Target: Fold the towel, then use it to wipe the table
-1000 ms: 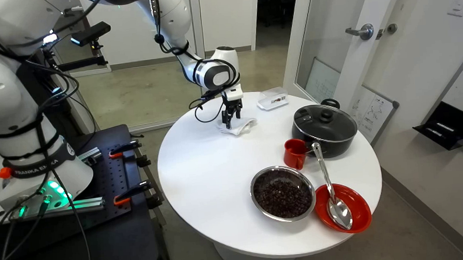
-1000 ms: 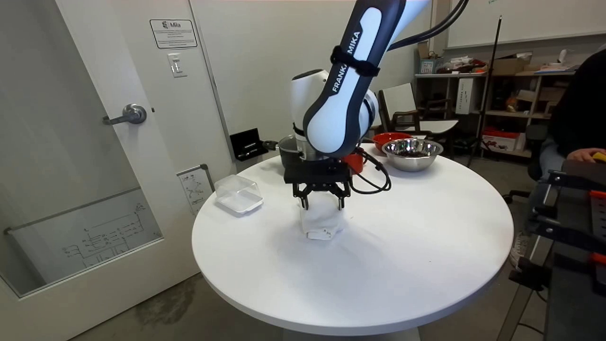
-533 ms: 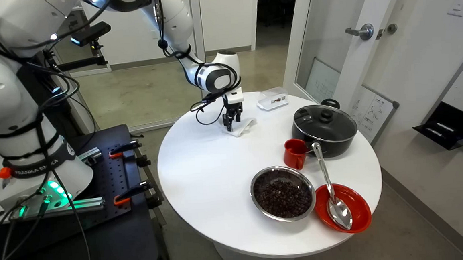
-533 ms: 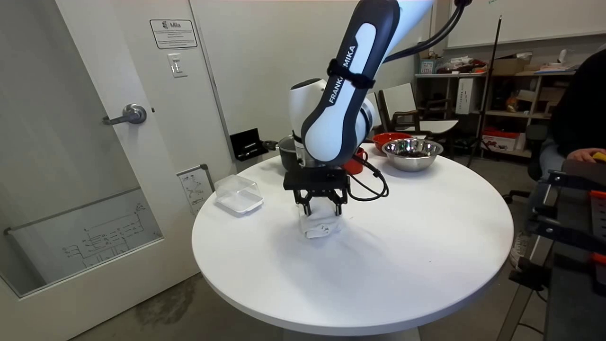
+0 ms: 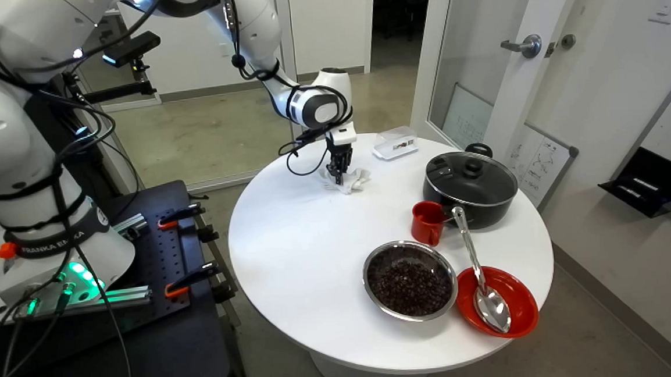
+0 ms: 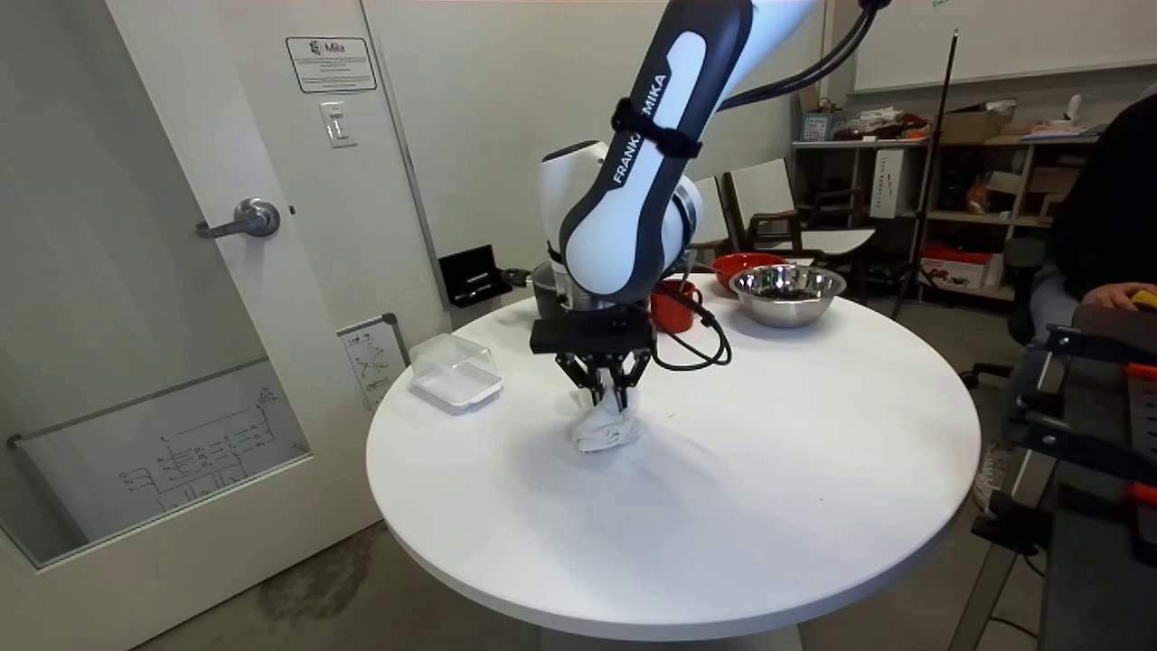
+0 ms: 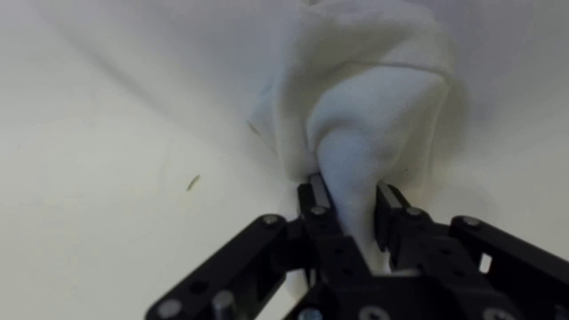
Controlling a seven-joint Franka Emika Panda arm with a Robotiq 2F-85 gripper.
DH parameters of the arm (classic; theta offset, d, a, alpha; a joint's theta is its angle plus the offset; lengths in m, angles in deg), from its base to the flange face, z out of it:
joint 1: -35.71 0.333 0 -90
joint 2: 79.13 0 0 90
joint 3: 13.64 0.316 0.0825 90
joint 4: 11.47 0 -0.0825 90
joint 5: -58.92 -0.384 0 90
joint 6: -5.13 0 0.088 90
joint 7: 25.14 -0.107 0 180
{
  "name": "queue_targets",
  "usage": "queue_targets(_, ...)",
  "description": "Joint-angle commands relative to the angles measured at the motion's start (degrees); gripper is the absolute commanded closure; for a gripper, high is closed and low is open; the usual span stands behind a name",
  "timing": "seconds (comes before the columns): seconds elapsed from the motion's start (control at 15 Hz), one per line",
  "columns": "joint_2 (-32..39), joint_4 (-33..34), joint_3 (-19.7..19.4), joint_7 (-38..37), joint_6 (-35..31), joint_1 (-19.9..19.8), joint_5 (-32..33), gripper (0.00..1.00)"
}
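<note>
The white towel (image 5: 355, 181) lies crumpled on the round white table (image 5: 297, 231), toward its back in an exterior view. My gripper (image 6: 610, 402) points straight down over it, its fingertips drawn close together at the cloth. In the wrist view a fold of the towel (image 7: 378, 102) runs up between the two black fingers (image 7: 318, 191) and fills most of the gap. Gripper and cloth are in contact, and the fabric is bunched into a ridge there. The rest of the towel still rests on the tabletop. The far side of the pinch is hidden.
A clear plastic box (image 6: 456, 384) stands near the towel. Further along the table are a lidded black pot (image 5: 469, 186), a red mug (image 5: 427, 225), a steel bowl (image 6: 788, 312) of dark pieces, and a red dish (image 5: 526, 302) holding a large spoon (image 5: 493, 311). A small speck (image 7: 193, 182) lies beside the towel.
My gripper has come down onto the towel, then its fingers have moved together, bunching the cloth between them. The wrist has since shifted slightly and risen a little.
</note>
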Motion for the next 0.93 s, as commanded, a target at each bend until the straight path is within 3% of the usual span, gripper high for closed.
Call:
queue_targets(0.0, 2.6, 2.1, -1.1, -1.8, 1.4, 1.2, 0.1, 0.94)
queue_targets(0.6, 3.9, 3.5, -4.9, -8.0, 2.8, 5.2, 3.0, 0.95)
queue_targets(0.87, 3.7, 4.0, -5.0, -11.3, 2.6, 2.7, 1.1, 0.95)
